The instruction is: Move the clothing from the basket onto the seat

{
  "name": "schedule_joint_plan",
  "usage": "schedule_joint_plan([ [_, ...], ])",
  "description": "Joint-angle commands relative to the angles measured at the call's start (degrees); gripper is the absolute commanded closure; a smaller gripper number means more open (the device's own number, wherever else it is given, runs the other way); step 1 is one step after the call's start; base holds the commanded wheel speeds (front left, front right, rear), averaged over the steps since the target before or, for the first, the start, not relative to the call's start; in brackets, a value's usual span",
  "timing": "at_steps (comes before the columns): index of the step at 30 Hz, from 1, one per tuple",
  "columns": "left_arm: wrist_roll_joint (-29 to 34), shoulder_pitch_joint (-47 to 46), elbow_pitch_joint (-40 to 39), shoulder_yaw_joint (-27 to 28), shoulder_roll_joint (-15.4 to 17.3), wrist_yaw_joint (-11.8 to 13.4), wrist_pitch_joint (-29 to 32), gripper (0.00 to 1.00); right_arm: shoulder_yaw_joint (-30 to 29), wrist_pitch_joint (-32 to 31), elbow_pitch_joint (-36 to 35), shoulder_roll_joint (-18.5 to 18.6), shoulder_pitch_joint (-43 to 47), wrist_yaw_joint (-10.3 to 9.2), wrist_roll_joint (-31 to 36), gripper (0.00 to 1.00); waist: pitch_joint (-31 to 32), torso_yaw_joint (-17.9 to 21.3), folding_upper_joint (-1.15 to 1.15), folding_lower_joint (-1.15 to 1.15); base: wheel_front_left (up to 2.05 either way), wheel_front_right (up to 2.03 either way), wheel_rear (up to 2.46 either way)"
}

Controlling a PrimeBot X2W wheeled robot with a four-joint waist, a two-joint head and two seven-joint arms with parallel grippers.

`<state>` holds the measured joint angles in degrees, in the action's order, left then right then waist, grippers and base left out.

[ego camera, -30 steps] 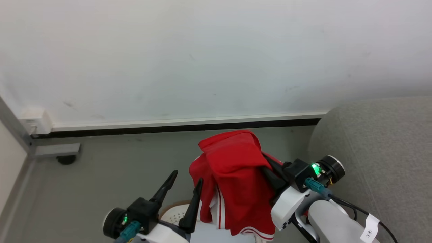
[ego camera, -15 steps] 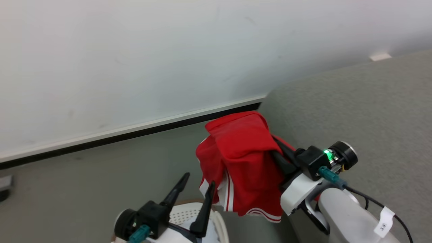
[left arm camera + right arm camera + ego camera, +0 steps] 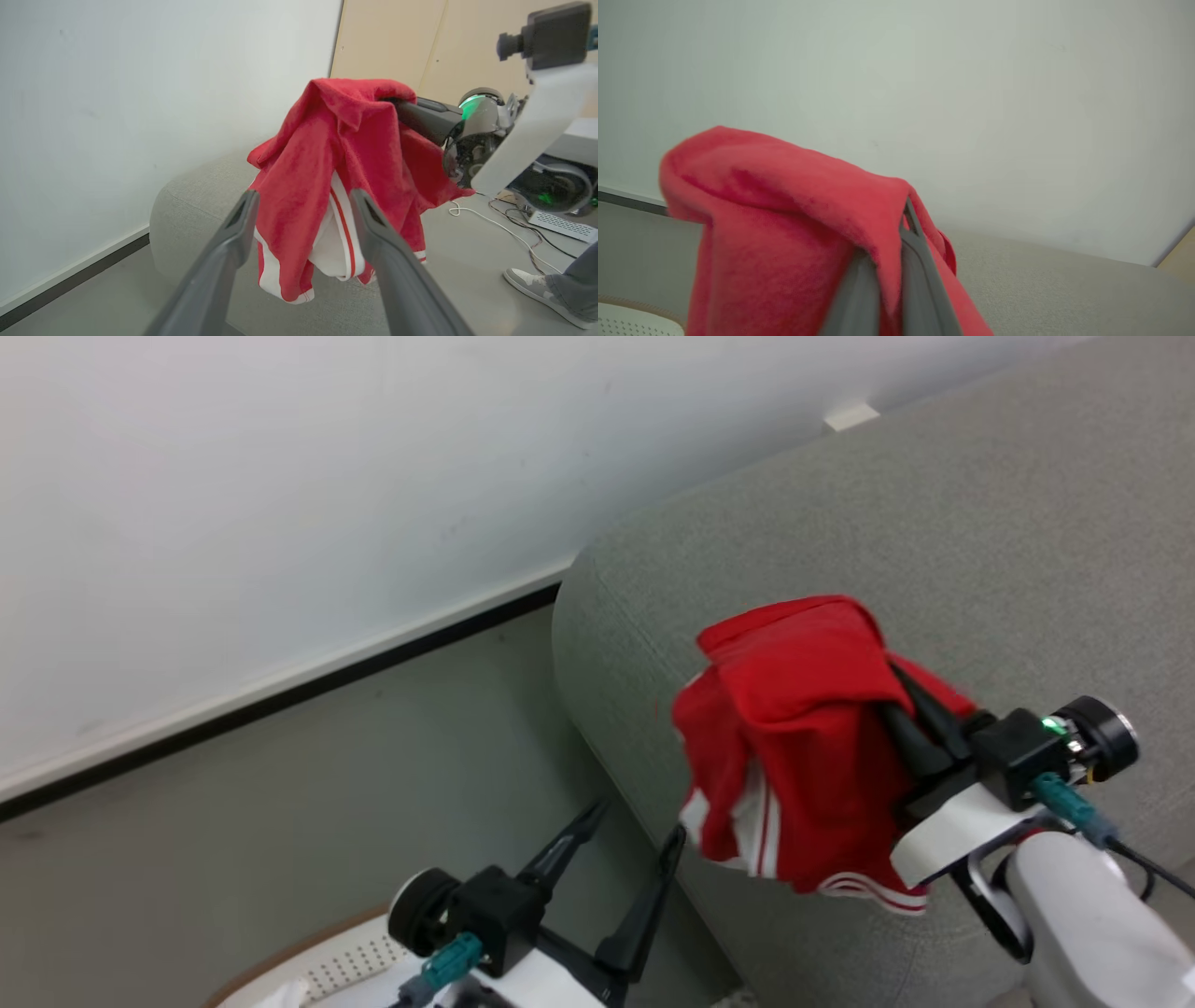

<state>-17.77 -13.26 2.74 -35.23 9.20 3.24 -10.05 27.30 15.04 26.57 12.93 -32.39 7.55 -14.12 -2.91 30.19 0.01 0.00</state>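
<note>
The clothing hides the fingertips of the right gripper (their bases are visible). The basket is cut off by the bottom edge. A person's shoe and trouser leg are cut off at the corner.

Grey floor: seat and basket stand on it.
</note>
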Motion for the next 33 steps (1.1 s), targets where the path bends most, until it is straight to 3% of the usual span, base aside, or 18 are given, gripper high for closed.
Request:
schedule_joint_plan([
  [1, 1.03, -1.62, -0.3, -0.14, -0.11, -0.18, 0.41, 0.0, -1.95, 0.21, -1.6, 1.11, 0.93, -0.13, -0.36, 1.0, -2.54, 0.69, -0.01, 0.0, 0.0, 0.0, 0.0],
  [7, 2.87, -7.76, -1.28, -1.86, -0.42, -1.62, 3.23, 0.0, -8.65, 0.21, -5.1, 2.98, -0.04, -0.12, -1.04, 1.0, -9.91, -1.19, -0.01, 0.0, 0.0, 0.0, 0.0],
  [14, 5.55, -15.83, -2.93, -2.48, 0.2, -3.15, 7.13, 0.0, -16.44, 0.21, -5.26, 5.33, -7.35, -0.13, 0.0, 1.0, -21.21, -4.68, -0.01, 0.0, 0.0, 0.0, 0.0],
  [21, 7.27, -21.54, -4.45, -2.93, 1.0, -4.57, 9.52, 0.0, -22.97, 0.21, 0.93, 9.13, -17.75, -0.13, 0.36, 1.0, -29.33, -8.01, -0.01, 0.0, 0.0, 0.0, 0.0],
  [27, 8.28, -24.14, -5.3, -3.18, 1.18, -4.6, 10.4, 0.0, -26.72, 0.14, 11.4, 14.73, -26.01, -0.13, 4.27, 1.0, -34.2, -11.03, -0.01, 0.0, 0.0, 0.0, 0.0],
  [33, 8.2, -23.12, -4.66, -2.97, 1.62, -3.75, 9.66, 0.0, -32.11, 0.11, 21.38, 13.95, -26.94, -0.13, 8.18, 1.0, -35.5, -12.51, -0.01, 0.0, 0.0, 0.0, 0.0],
])
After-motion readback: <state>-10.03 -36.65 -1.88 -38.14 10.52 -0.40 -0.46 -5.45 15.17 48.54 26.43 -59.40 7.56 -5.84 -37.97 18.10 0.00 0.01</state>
